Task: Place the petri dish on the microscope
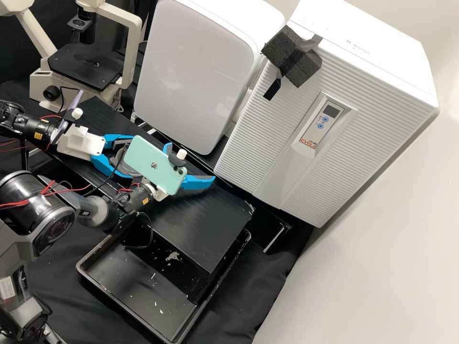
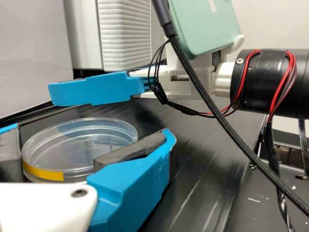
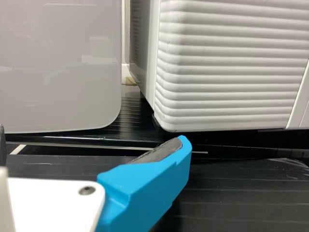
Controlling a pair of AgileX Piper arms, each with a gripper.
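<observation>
Petri dish (image 2: 79, 142) — clear — in left gripper (image 1: 129, 158).

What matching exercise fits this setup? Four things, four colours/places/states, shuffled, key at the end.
Things:
1. petri dish
2. phone
3. microscope
4. tray

Descriptions:
A. cream frame, behind the arms' working area
B. black, with pale flecks inside
C. clear, between the fingers of the left gripper
D. mint green, mounted on the right arm

Pairs: 1-C, 2-D, 3-A, 4-B
</observation>
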